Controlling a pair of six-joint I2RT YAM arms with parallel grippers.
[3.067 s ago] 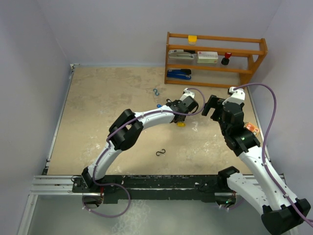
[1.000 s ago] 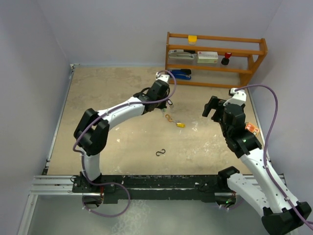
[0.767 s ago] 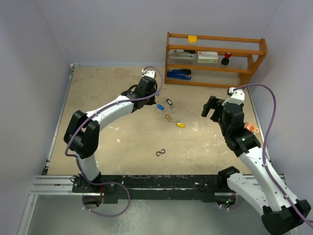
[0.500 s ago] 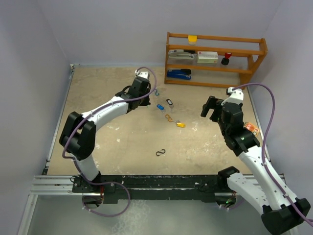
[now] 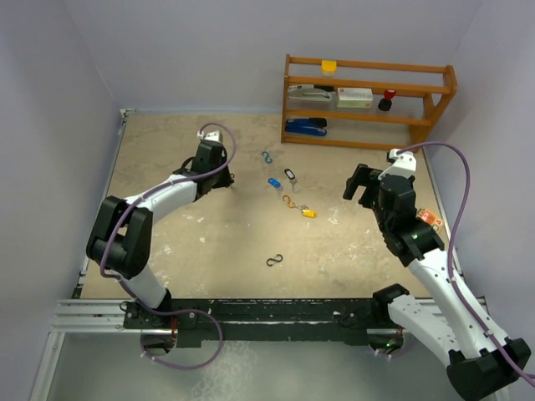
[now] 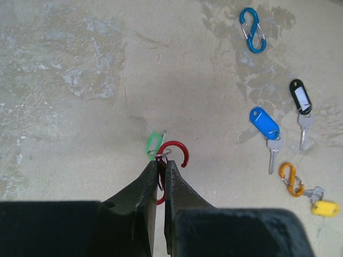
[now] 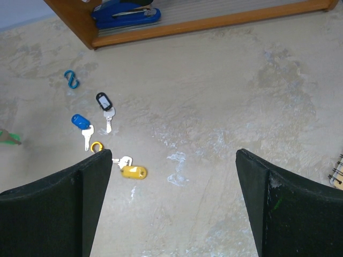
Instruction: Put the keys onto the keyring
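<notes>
left gripper [image 6: 161,170]: clenched on the lower curve of the red hook [image 6: 177,152], jaws pinched tight
green key [image 6: 154,143]: just ahead of the left gripper's tips, on a small metal ring at the red hook
keyring guess: the red hook probably serves as the ring, with only green on it
right gripper [image 7: 172,158]: released, jaws wide, nothing between them, above the tabletop [image 6: 80,80]
blue key [image 6: 264,122]: ahead and right of the left gripper, flat on the tabletop, tag end far, blade pointing back, long axis roughly parallel to the fingers
black key [image 6: 300,97]: just right of blue, slightly farther ahead, same axis
yellow key [image 6: 326,208]: far right of the left gripper, nearer than its tips, just beside an orange carabiner [image 6: 289,179]; cannot tell if linked
from right gripper: all three keys lie ahead and left
nearer arm: left for blue and black, right for yellow, judging by the top view
next move turns on: the loose keys lie between both grippers, to the hook's right
</notes>
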